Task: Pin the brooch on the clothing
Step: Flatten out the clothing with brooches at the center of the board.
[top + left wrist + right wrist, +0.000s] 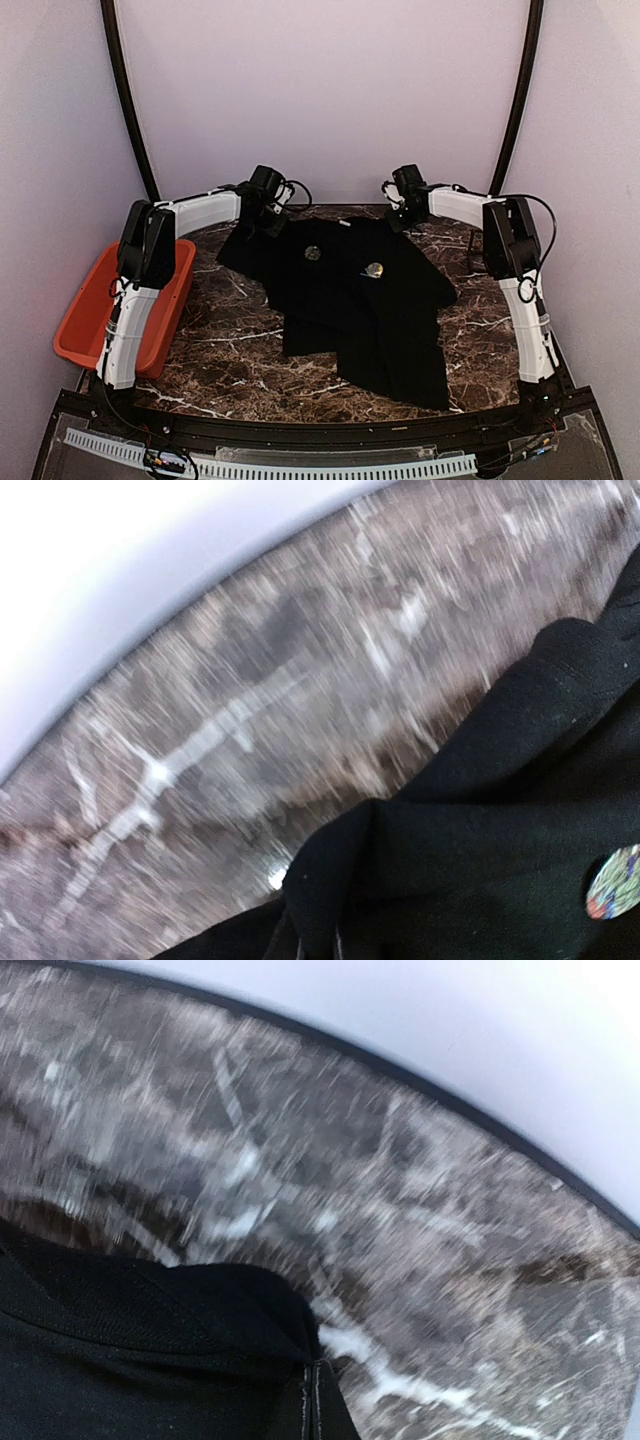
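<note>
I have the left hand [263,214] and right hand [405,212] clenched on the clothing's [350,310] far shoulders, likely to spread it flat on the tabletop [230,360] — what looks like the brooch [374,269] rests on its chest.

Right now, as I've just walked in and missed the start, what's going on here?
Both arms reach across the marble table to the far edge of a black T-shirt. The left gripper and the right gripper are each shut on a pinch of its cloth, one at either upper corner. Two small round things sit on the chest; which is the brooch I cannot tell. A red bin stands at the left.
</note>
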Tool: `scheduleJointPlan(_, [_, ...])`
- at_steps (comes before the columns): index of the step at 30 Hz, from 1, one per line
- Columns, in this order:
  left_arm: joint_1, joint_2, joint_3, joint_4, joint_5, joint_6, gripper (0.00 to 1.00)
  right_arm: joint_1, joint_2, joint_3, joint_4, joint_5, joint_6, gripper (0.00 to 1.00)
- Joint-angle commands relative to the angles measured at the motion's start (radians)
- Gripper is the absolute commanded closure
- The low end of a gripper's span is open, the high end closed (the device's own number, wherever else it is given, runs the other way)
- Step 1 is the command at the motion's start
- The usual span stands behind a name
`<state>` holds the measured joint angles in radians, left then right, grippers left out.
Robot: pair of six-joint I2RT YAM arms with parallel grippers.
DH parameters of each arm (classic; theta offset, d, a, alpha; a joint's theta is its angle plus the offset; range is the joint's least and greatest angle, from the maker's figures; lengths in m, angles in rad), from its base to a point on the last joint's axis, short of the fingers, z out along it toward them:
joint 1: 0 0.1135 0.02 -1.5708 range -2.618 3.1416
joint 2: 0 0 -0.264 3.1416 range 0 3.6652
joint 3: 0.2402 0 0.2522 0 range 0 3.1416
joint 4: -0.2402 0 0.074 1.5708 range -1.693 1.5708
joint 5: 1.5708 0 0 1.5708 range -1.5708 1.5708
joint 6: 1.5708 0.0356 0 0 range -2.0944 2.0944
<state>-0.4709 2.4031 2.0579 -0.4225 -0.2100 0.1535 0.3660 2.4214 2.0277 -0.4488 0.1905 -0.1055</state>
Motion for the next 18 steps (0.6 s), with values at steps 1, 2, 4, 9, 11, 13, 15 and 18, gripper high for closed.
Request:
scheduleJointPlan(1, [0.014,0.054,0.097,0.077,-0.184,0.055,0.95,-0.026,0.061,0.122,0.084,0.194,0.022,1.00])
scheduleJointPlan(2, [0.014,0.068,0.132,0.096,-0.199,0.077,0.95,-0.028,0.077,0.144,0.095,0.216,0.026,1.00])
scheduleJointPlan(4, [0.014,0.113,0.186,0.112,-0.236,0.101,0.94,-0.032,0.095,0.176,0.114,0.218,0.032,1.00])
scheduleJointPlan(9, [0.014,0.159,0.233,0.081,-0.303,0.086,0.24,-0.032,0.086,0.201,0.073,0.192,0.041,0.46])
scheduleJointPlan(11, [0.014,0.142,0.232,0.042,-0.326,0.059,0.05,-0.033,0.023,0.118,0.080,0.174,0.059,0.28])
scheduleJointPlan(13, [0.015,0.109,0.222,0.003,-0.336,0.026,0.02,-0.032,-0.060,0.012,0.091,0.148,0.079,0.19])
scheduleJointPlan(15, [0.015,0.057,0.201,-0.032,-0.347,-0.010,0.01,-0.031,-0.155,-0.094,0.091,0.119,0.098,0.18])
scheduleJointPlan(18, [0.015,-0.087,0.099,-0.066,-0.298,-0.076,0.01,-0.019,-0.351,-0.295,0.105,0.020,0.130,0.18])
